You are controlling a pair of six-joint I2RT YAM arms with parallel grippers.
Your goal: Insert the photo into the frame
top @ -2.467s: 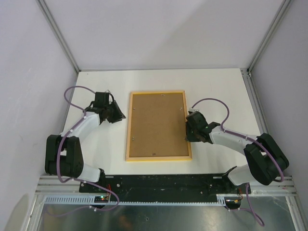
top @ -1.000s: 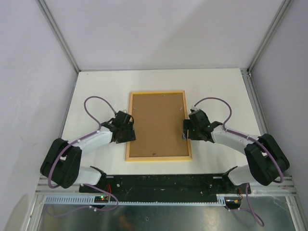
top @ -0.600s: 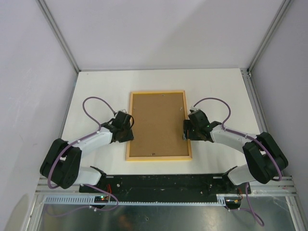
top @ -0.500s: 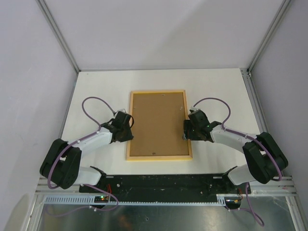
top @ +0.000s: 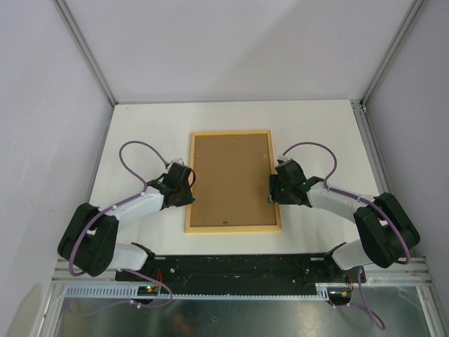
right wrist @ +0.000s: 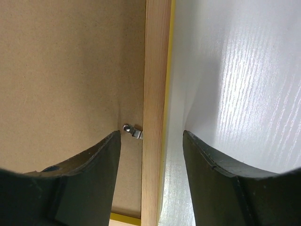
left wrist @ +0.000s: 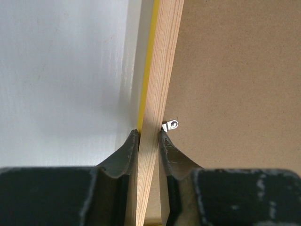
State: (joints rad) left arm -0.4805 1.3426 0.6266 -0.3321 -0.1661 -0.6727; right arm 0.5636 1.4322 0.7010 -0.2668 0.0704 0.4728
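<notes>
The frame (top: 233,229) lies face down in the middle of the table, pale wood back up, with a brown backing board (top: 232,179) filling it. My left gripper (top: 186,195) is shut on the frame's left rail (left wrist: 162,70), one pad on either side of the wood, and the yellow front edge shows along the outer side. My right gripper (top: 273,191) stands open astride the right rail (right wrist: 156,61), its fingers (right wrist: 96,165) apart from the wood. The photo is hidden.
A small metal clip (left wrist: 171,125) sits on the board just past my left inner pad. Another clip (right wrist: 133,131) lies by the right rail. White table (top: 316,140) surrounds the frame, and walls stand on three sides.
My left gripper came in from the left and closed on the frame's left rail. The right jaws opened wider around the right rail. The frame shifted slightly to the right.
</notes>
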